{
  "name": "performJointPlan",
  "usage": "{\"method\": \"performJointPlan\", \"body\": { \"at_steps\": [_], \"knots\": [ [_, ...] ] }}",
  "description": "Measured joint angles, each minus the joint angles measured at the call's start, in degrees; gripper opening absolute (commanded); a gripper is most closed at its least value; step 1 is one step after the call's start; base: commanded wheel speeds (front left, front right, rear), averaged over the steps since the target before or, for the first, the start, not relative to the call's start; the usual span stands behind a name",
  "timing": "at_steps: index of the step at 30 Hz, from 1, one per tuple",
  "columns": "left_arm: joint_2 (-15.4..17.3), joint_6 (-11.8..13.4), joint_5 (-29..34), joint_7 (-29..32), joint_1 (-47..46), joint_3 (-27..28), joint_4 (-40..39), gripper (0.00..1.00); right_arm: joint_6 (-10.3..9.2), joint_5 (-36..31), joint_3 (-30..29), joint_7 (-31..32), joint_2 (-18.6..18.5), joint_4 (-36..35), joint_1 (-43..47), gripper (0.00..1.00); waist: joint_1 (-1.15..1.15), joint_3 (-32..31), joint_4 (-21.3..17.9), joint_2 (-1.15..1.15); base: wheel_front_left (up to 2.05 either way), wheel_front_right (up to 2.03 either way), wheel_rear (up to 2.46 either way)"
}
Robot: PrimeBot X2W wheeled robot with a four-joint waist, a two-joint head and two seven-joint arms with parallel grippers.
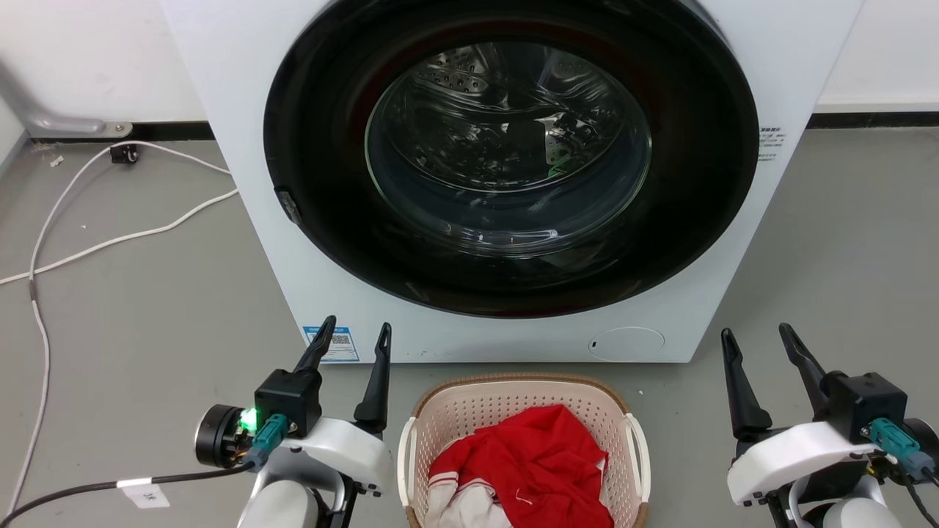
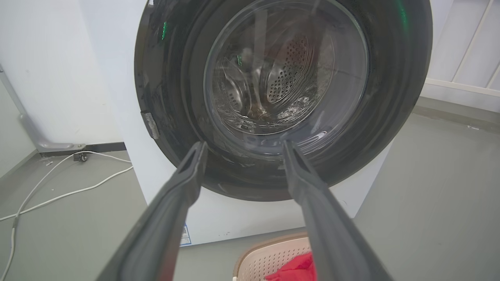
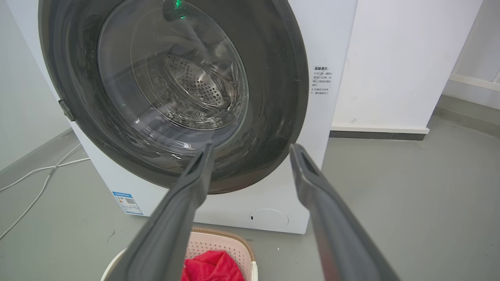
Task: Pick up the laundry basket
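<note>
The left gripper (image 1: 357, 324) and the right gripper (image 1: 755, 331) each have two long, slim, dark-grey fingers (image 2: 170, 218) tapering to pointed tips, set in a black boxy block (image 1: 290, 400) on a glossy white wrist shell (image 1: 345, 444). A teal connector (image 1: 270, 434) plugs into each block; on the left a green light (image 1: 249, 419) glows beside a black round cap (image 1: 216, 436), and a black cable (image 1: 183, 476) carries a white tag (image 1: 145, 496).

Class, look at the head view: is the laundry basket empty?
No, a red cloth lies inside the basket.
</note>
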Motion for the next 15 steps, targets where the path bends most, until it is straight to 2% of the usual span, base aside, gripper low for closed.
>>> {"method": "performJointPlan", "body": {
  "at_steps": [15],
  "knots": [
    [-0.6, -0.1, 4.0, -1.2, -0.4, 0.8, 2.5, 1.0, 0.01, -2.4, -0.1, -1.0, 0.0, -0.1, 0.0, 1.0, 0.0, 0.2, -0.3, 0.0, 0.0, 0.0, 0.0]
  ]
}}
